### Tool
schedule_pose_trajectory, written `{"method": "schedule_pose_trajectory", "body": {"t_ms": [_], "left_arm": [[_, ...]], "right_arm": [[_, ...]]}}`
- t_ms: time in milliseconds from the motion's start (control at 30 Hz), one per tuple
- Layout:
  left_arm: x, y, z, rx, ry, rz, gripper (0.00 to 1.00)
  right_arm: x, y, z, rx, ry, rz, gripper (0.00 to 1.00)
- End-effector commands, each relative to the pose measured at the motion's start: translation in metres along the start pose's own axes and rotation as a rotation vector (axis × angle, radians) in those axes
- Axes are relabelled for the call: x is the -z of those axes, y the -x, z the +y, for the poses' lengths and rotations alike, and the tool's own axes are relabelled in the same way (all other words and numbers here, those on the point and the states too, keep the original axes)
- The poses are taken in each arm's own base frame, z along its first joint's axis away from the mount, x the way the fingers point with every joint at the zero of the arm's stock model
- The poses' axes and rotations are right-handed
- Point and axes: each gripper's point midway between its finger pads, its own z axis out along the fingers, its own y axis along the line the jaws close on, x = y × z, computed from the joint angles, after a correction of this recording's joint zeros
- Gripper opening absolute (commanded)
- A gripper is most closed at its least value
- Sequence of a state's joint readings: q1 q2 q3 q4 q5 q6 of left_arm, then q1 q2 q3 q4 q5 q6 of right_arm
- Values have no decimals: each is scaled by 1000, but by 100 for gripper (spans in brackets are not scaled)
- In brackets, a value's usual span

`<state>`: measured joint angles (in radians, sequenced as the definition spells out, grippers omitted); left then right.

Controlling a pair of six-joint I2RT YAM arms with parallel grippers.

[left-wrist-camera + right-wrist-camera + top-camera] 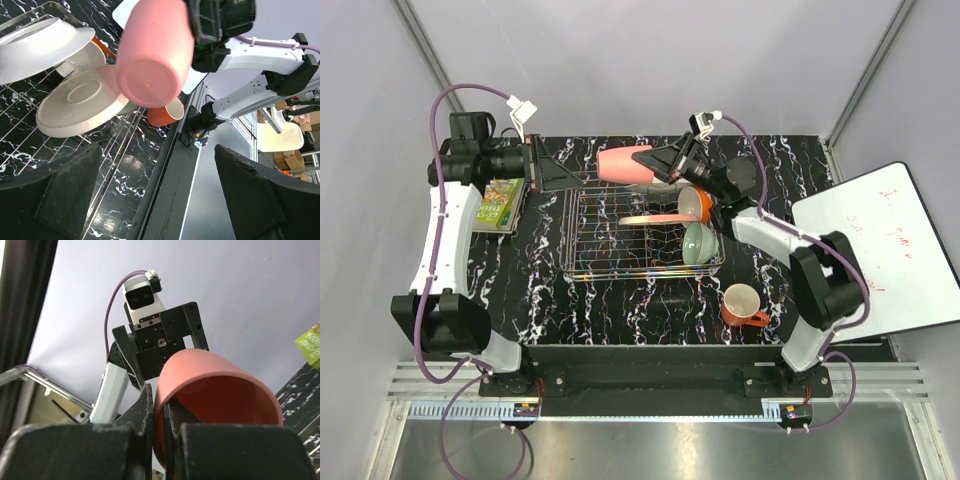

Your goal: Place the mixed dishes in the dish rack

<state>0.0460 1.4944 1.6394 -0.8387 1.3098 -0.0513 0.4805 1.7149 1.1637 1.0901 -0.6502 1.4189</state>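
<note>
Right gripper is clamped on the pink cup, one finger inside the rim, one outside, so it's only pinching the wall. Cup lies on its side, up in the air over the far edge of the dish rack. Its base points at the left gripper, which hangs spread wide w/ nothing in it, just beside that base.

Biggest worry imo is that rim pinch. It's a smooth wall w/ the whole cup hung off two fingertips, so any jerk or wrist roll could make it pivot or slide out. Close under it are the white plate and the peach-pink plate, both tilted in the rack. A drop would prob. hit crockery, not wire.

2nd: the two arms are v. close. If the right one swings the cup across, the base could knock a left finger and get levered out. If this is a hand-over, letting go before the other side has clamped gives the same result.

3rd: room in the rack. Orange bowl and pale green bowl fill the right end, plates the middle. Lowering the cup onto a plate edge could tip it. Left end looks freer.

Orange mug sits out on the table near the right arm, so an elbow sweep could clip it.
</note>
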Motion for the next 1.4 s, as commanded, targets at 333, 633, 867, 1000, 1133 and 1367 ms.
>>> {"method": "schedule_pose_trajectory", "body": {"t_ms": [333,633,867,1000,1133,1367], "left_arm": [[-10,9,17,-58,62,-38,99],[-21,14,39,-78,160,-91,99],[-29,19,37,-90,148,-110,99],[-33,16,41,-72,149,-104,98],[-35,14,39,-73,142,-102,95],[-36,20,37,-78,131,-114,81]], "right_arm": [[-18,-3,15,-133,218,37,0],[-34,-9,5,-263,281,28,0],[-41,-10,3,-304,302,16,0],[-45,-11,2,-321,312,7,0],[-48,-11,-1,-352,321,3,0],[-54,-16,-10,-406,318,-4,0]]}}
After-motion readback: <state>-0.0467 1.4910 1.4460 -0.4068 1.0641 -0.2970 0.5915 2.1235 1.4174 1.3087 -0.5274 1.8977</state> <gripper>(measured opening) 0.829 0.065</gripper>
